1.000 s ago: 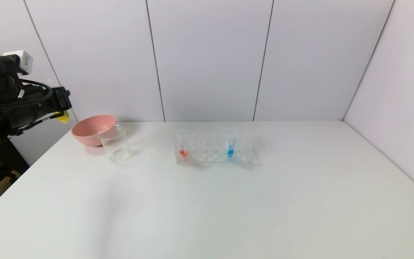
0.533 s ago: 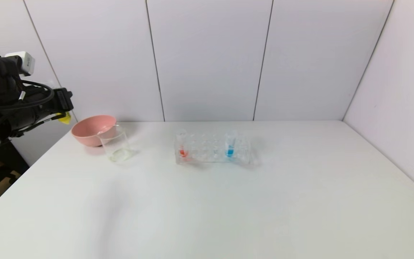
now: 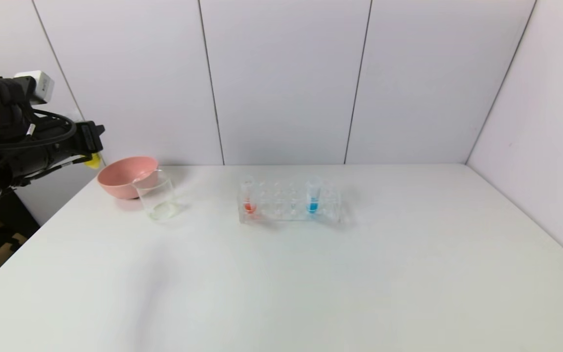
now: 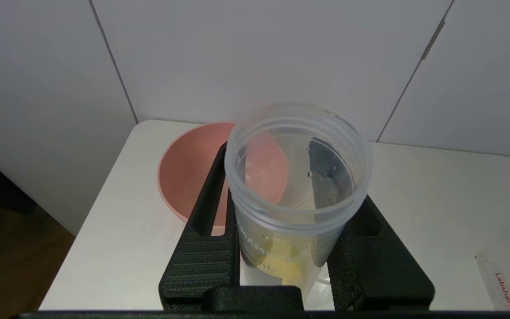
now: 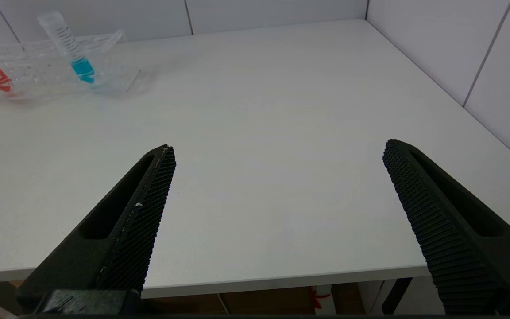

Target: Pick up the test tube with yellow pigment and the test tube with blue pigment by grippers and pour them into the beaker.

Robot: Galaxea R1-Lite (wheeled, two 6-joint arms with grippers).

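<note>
head high, wrists low, shared rack (image 3: pixel 289 203)

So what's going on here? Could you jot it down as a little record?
left gripper: raised off the table's left edge, fingers shut on the yellow tube
right gripper: open, empty, near the table's front edge
blue tube: upright in the clear rack
red tube: in the rack too
beaker: in front of the pink bowl

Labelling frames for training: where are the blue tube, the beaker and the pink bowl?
blue tube (image 3: pixel 313 207), head view, its blue bottom end.
beaker (image 3: pixel 160 198), head view, its clear wall.
pink bowl (image 3: pixel 120 185), head view, its outer wall.
</note>
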